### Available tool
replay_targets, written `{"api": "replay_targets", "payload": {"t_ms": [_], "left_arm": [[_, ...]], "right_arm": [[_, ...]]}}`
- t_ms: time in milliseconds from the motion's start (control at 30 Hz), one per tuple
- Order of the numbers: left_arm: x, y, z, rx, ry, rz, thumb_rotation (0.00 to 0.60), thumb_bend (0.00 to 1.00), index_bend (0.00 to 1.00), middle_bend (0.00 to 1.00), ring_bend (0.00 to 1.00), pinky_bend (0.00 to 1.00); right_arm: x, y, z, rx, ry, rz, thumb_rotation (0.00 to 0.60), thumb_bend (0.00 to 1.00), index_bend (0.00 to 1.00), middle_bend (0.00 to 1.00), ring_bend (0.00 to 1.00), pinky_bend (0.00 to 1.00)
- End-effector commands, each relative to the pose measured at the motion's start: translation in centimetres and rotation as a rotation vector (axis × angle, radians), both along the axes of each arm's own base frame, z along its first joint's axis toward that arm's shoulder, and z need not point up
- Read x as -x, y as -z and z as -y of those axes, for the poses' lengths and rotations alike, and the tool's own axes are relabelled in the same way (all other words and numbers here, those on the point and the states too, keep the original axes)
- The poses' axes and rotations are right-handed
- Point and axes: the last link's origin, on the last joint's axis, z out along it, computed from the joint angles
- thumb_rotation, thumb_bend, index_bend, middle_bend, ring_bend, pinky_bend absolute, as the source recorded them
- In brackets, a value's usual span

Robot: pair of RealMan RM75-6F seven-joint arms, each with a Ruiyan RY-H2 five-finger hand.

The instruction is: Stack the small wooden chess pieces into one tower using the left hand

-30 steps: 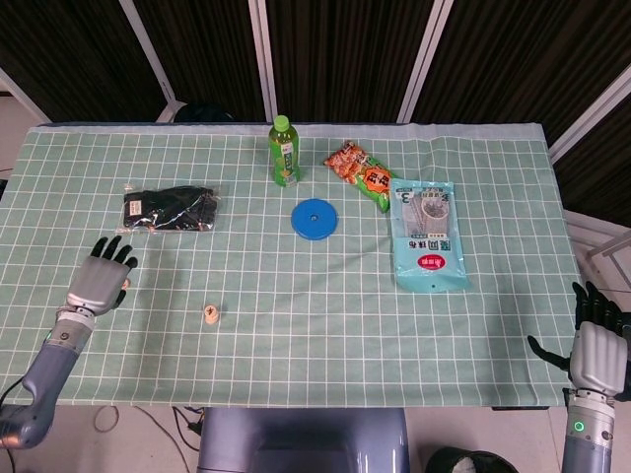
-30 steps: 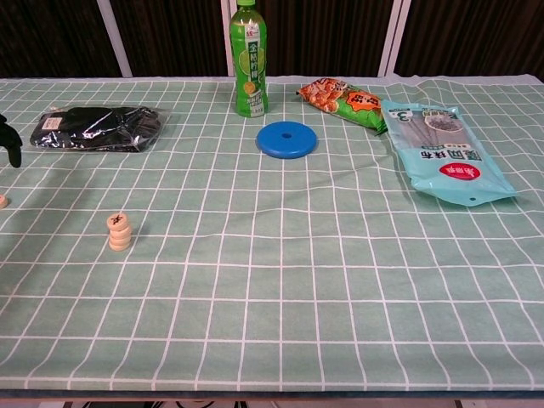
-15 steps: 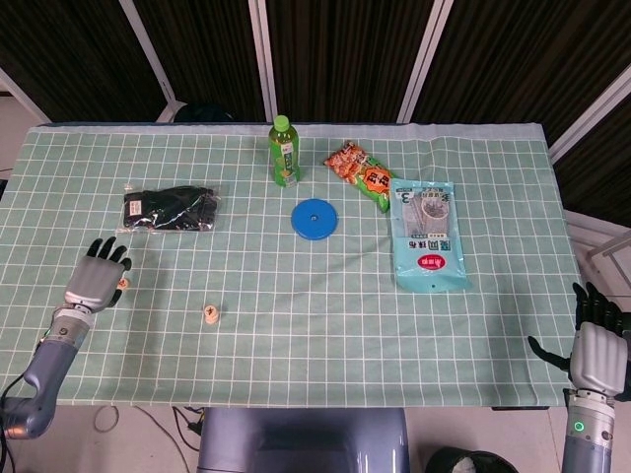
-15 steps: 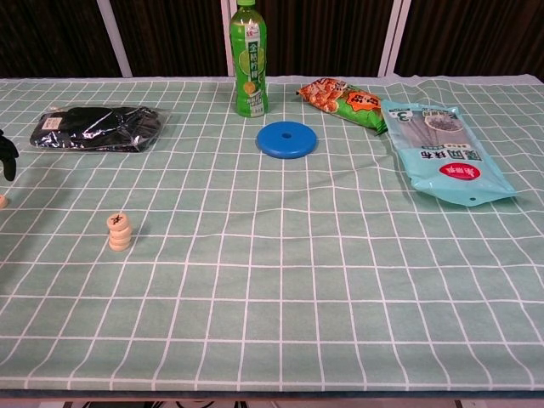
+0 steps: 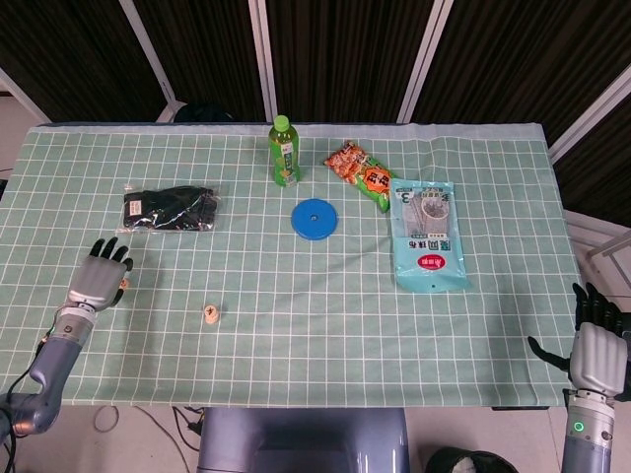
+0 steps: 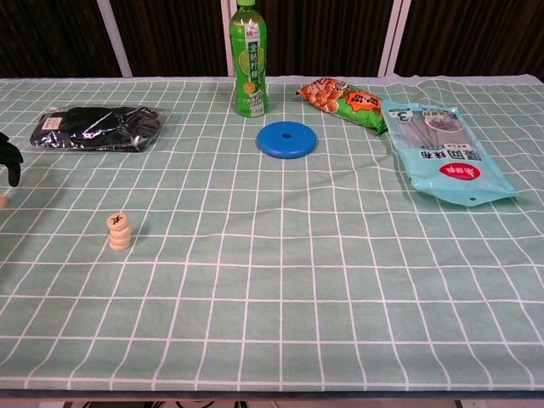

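A short tower of small wooden chess pieces [image 5: 210, 313] [image 6: 119, 231] stands on the green checked cloth at the front left. One loose wooden piece [image 5: 122, 285] [image 6: 2, 201] lies further left, right beside the fingers of my left hand [image 5: 96, 279]. That hand hovers there with its dark fingers spread and holds nothing; the chest view shows only its fingertips [image 6: 10, 158] at the frame's left edge. My right hand [image 5: 598, 355] hangs beyond the table's front right corner, empty, with fingers apart.
A black packet [image 5: 170, 209] lies at the back left. A green bottle [image 5: 284, 152], a blue disc [image 5: 314, 218], an orange snack bag [image 5: 360, 174] and a light blue pouch [image 5: 427, 233] occupy the back and right.
My left hand has slid slightly left and toward the table's front edge. The tower, the loose piece and the right hand have not moved.
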Motion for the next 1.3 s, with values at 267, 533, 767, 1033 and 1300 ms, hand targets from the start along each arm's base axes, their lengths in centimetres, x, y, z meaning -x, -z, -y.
{"api": "replay_targets", "payload": {"t_ms": [267, 533, 767, 1033, 1300], "left_arm": [[0.43, 0.10, 0.13, 0.001, -0.007, -0.006, 0.600, 0.31, 0.42, 0.16, 0.00, 0.10], [0.63, 0.10, 0.19, 0.004, -0.006, -0.013, 0.600, 0.31, 0.42, 0.16, 0.00, 0.10], [0.72, 0.49, 0.22, 0.012, -0.005, -0.018, 0.600, 0.31, 0.44, 0.16, 0.00, 0.10], [0.63, 0.56, 0.09, 0.009, -0.001, -0.019, 0.600, 0.31, 0.46, 0.16, 0.00, 0.10], [0.90, 0.58, 0.11, 0.010, -0.009, -0.027, 0.600, 0.31, 0.47, 0.16, 0.00, 0.10]], "right_arm": [[0.00, 0.22, -0.02, -0.010, 0.000, -0.002, 0.600, 0.25, 0.06, 0.00, 0.02, 0.00], [-0.02, 0.33, -0.03, -0.012, 0.000, -0.004, 0.600, 0.25, 0.06, 0.00, 0.02, 0.00], [0.05, 0.36, -0.01, -0.011, 0.003, -0.005, 0.600, 0.25, 0.06, 0.00, 0.02, 0.00], [0.06, 0.43, -0.01, -0.013, 0.005, -0.002, 0.600, 0.25, 0.06, 0.00, 0.02, 0.00], [0.10, 0.40, -0.03, -0.009, 0.009, 0.000, 0.600, 0.25, 0.06, 0.00, 0.02, 0.00]]}}
